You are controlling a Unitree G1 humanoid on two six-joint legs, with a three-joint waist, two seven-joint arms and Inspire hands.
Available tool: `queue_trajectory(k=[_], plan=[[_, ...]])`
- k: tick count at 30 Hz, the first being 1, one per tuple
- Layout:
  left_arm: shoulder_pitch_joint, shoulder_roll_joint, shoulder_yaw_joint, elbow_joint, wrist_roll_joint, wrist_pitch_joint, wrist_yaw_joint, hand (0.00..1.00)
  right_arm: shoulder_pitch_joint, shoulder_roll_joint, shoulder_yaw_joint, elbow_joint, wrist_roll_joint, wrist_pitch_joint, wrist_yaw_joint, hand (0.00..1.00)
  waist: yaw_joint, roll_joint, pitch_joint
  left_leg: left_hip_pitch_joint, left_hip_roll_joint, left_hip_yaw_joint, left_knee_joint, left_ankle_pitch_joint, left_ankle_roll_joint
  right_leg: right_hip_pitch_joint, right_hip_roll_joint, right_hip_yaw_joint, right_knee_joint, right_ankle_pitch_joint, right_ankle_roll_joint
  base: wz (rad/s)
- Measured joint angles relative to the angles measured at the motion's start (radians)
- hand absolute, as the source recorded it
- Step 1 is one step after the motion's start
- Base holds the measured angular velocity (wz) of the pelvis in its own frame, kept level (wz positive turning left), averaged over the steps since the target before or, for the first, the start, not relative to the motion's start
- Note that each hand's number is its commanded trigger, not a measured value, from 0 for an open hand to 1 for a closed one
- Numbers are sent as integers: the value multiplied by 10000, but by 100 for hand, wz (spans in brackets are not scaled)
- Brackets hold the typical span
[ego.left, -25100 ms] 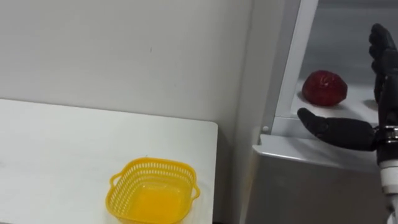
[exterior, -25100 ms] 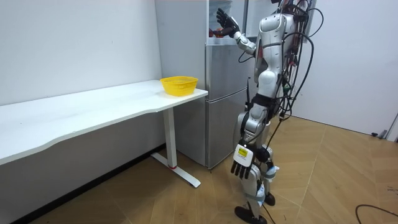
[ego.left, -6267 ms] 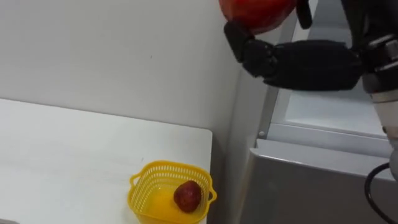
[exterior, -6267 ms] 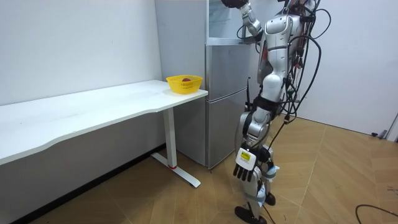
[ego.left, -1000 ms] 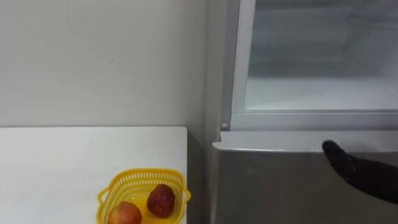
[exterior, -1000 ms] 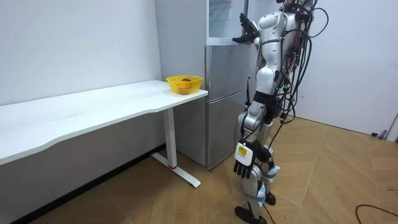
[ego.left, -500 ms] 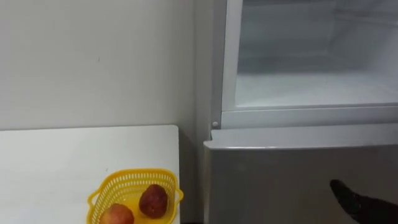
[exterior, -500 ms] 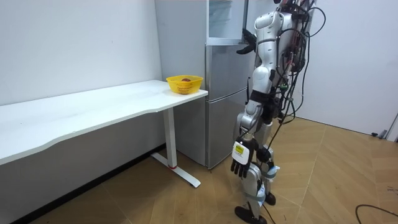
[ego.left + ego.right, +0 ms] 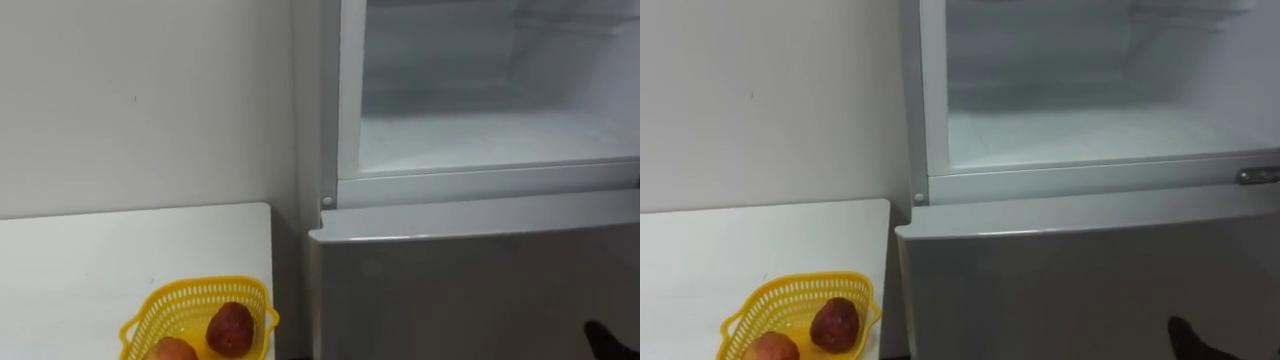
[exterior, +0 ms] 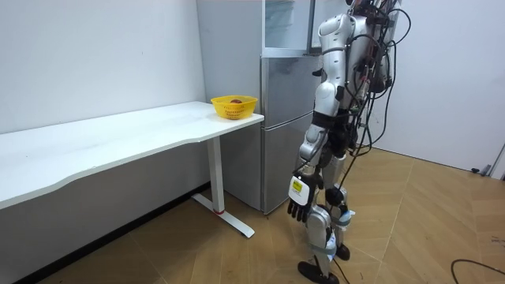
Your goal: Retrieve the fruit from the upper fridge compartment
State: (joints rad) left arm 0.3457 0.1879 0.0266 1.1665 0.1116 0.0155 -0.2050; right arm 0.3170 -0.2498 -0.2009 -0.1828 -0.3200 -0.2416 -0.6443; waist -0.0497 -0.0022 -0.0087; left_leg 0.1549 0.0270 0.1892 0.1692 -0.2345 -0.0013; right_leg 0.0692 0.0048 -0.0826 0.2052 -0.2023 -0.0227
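Right hand [image 9: 605, 343]: you get just a cut-off fingertip, grip unreadable. Left hand [image 10: 299, 209] hangs slack, empty.

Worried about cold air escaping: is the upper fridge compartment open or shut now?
Open: the eye views look straight into the upper compartment, its white shelf in plain sight; the lower door beneath is shut.

We note a white table [image 9: 90, 250] set against the plain pale wall [image 9: 130, 100]. In the room view we see its long top on a white leg [image 10: 215, 177], over a wooden floor [image 10: 426, 229].
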Motion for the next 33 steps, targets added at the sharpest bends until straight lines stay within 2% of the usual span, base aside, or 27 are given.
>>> queue_trajectory(k=[5,9,13,20,28,33], plan=[[0,3,0,-127,11,70,220,0,165,181,-1,977,29,38,-291,0,-48,9,-61,-10,-6,7,-14,0,0,29,0,6,15,4,4,-2],[94,-47,5,-193,12,299,275,0,448,490,-7,1368,92,238,-363,0,-34,68,-54,-24,-7,22,-15,0,0,-14,0,15,22,1,7,0],[117,-54,17,-233,9,304,332,0,453,577,-29,1590,642,191,-559,0,-46,115,-37,-10,-6,22,-13,1,0,-20,0,0,16,1,7,1],[111,-60,63,-295,6,306,485,0,575,744,-160,3407,2626,250,-771,0,-56,53,-26,-25,-7,21,-48,1,0,21,-3,-18,-15,-1,13,1],[208,-64,61,-510,3,429,662,0,412,812,-355,4001,5795,341,-1165,0,-289,-32,46,-30,-22,-7,-45,1,0,-12,-7,10,-18,-14,29,0],[355,-79,305,-1009,4,421,665,0,182,779,-1527,3754,8231,377,-1427,0,-385,-61,49,-44,-32,-6,-45,1,0,-40,-22,1,-17,-36,43,-1]])
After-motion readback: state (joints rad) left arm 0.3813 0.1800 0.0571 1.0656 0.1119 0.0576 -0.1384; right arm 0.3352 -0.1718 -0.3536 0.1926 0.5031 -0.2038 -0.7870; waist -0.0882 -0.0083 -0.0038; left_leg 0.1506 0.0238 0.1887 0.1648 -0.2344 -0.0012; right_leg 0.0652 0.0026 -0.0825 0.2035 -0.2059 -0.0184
